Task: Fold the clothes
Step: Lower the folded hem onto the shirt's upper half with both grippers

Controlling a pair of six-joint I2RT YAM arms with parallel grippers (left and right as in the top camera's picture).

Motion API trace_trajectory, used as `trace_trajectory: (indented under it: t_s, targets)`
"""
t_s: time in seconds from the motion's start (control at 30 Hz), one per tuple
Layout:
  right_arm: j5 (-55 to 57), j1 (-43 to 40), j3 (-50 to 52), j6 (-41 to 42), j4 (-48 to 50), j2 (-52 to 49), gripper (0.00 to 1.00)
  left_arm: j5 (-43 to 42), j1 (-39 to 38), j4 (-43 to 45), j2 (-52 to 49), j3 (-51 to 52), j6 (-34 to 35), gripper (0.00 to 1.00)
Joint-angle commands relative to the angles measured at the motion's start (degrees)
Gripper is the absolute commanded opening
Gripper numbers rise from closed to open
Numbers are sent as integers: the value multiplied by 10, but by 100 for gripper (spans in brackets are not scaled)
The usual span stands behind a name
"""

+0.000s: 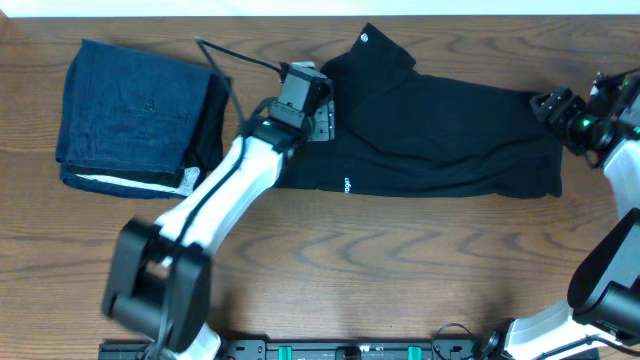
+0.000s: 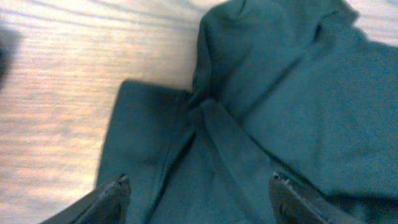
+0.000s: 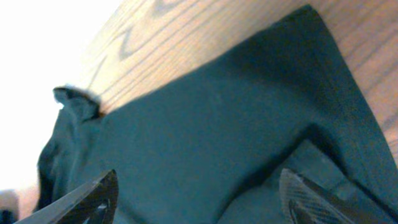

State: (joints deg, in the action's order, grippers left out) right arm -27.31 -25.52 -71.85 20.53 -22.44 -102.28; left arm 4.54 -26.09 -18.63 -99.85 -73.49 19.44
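Observation:
The black shirt (image 1: 440, 130) lies partly folded into a long band across the back of the table, with its collar end at the left and small white logos near the collar and front edge. My left gripper (image 1: 322, 120) is open just above the shirt's left part. In the left wrist view the open fingers (image 2: 199, 190) straddle folds of the fabric (image 2: 280, 93). My right gripper (image 1: 542, 103) is open at the shirt's right edge. In the right wrist view its fingers (image 3: 199, 190) hover over flat fabric (image 3: 205, 124). Neither holds anything.
A folded dark-blue denim-like garment (image 1: 140, 110) with a white edge lies at the back left, close to the shirt. A black cable (image 1: 235, 55) runs from the left gripper along the left arm. Bare wooden table (image 1: 400, 260) lies in front of the shirt.

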Motion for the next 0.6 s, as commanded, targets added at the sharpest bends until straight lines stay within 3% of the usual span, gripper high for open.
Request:
trace_trajectory:
  t_s: [0.0,0.07,0.1,0.17,0.23,0.37,0.57]
  targets:
    - [-25,3,-40,-50,-63,-2,69,-8,0,-55,48,-21,-3,59]
    - [-24,3,-52,-57,-121,-2,52,-43,0,-97,54,-21,-3,47]
    - [-20,4,-54,-56,-151,-2,36,-62,0,-117,54,-21,-3,39]
    - [-9,6,-54,-57,-217,-3,13,-94,0,-152,51,-18,-3,20]
    - [17,13,-50,-72,-275,-3,1,-120,0,-177,47,-13,-3,8]
    - [82,45,-44,-97,-338,-3,1,-138,0,-201,33,5,26,6]
    - [144,99,-38,-97,-325,-3,1,-143,0,-180,-12,11,27,6]
